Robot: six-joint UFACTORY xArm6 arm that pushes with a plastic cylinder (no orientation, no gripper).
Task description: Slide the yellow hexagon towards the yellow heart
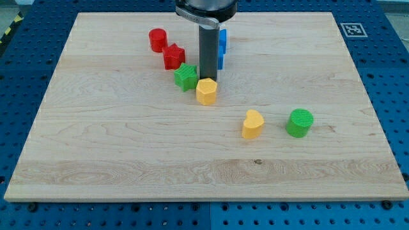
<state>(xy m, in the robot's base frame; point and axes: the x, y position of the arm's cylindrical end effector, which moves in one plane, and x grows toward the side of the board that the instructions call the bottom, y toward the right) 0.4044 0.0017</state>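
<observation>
The yellow hexagon lies near the middle of the wooden board. The yellow heart lies below and to the right of it, well apart. My tip stands right at the hexagon's top edge, touching or nearly touching it. A green star-shaped block sits just left of the tip.
Two blue blocks are stacked in view behind the rod, partly hidden. A red cylinder and a red star lie at upper left. A green cylinder lies right of the heart.
</observation>
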